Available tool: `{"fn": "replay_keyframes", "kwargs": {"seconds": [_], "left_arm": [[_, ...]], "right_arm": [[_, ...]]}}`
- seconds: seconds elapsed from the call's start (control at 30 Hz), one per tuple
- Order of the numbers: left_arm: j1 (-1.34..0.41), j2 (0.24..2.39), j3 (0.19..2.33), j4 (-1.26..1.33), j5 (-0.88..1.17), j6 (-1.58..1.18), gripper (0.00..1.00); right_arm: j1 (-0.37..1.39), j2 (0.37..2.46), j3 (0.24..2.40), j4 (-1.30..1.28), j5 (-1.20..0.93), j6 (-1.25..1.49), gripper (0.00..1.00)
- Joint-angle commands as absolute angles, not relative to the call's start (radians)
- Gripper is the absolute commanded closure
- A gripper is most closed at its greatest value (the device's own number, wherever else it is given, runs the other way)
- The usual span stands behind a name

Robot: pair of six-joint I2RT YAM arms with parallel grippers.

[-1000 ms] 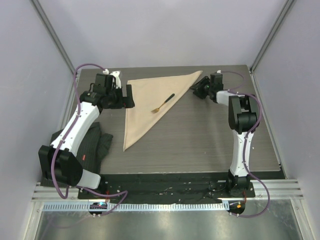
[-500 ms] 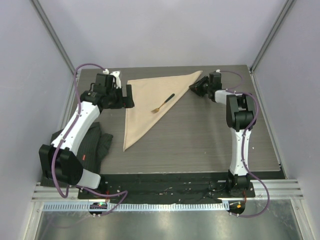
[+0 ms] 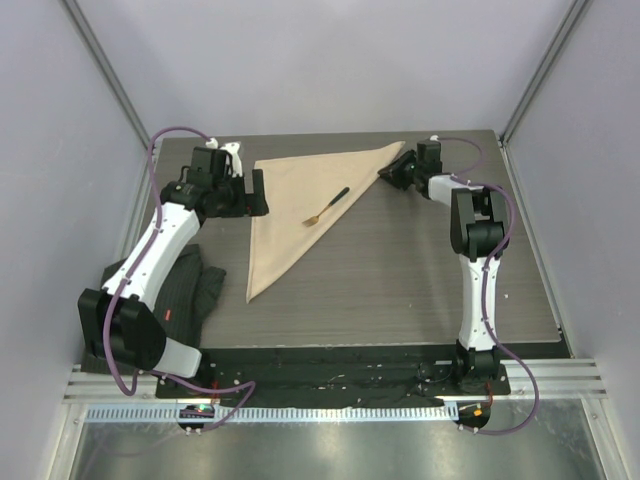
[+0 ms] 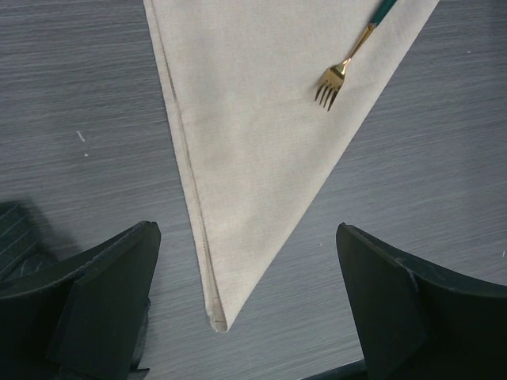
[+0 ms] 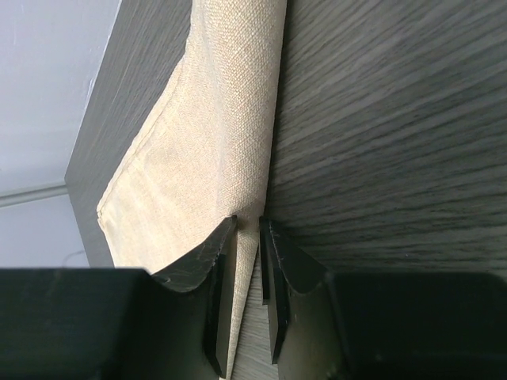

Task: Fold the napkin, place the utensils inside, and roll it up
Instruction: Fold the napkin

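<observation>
Found napkin (image 3: pixel 295 200) lying flat on far half of dark table (image 3: pixel 400 280), folded to a triangle, doubled edges showing along left side, one point aimed near, one corner at far right. Spotted fork (image 4: pixel 333 79) resting on the cloth toward its right edge, gold tines pointing near-left, dark green handle far-right. Caught right gripper (image 5: pixel 248 231) at the far-right corner, fingers (image 5: pixel 207 261) set narrow, closing around the cloth's corner edge but not yet pinching it. Noted left gripper (image 3: pixel 256 192) spread wide, holding nothing, raised over the napkin's left edge. Marked dark ribbed cloth (image 3: pixel 195 285) bunched at near left, close to the near point but not touching.
</observation>
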State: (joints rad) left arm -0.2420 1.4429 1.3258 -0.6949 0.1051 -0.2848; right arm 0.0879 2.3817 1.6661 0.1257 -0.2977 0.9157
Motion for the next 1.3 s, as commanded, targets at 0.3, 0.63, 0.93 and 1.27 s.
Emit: {"fn": "replay_keyframes", "kwargs": {"seconds": [0.3,0.63,0.93,1.27], "left_arm": [[-0.244,1.436,1.374,-0.699,0.097,-0.276,0.0],[-0.244,1.43,1.374,-0.699,0.095,-0.273,0.0],[-0.244,1.413,1.371,-0.696,0.118,-0.281,0.0],[-0.245,1.376,1.364,-0.675,0.161,-0.296,0.0]], "right_arm": [[0.107,2.453,1.746,-0.092,-0.219,0.781,0.84],[0.107,2.341,1.623,0.053,-0.25,0.79,0.99],[0.109,2.113,1.361,0.072,-0.1,0.779,0.99],[0.078,1.829,0.961,0.086,0.04,0.779,0.99]]}}
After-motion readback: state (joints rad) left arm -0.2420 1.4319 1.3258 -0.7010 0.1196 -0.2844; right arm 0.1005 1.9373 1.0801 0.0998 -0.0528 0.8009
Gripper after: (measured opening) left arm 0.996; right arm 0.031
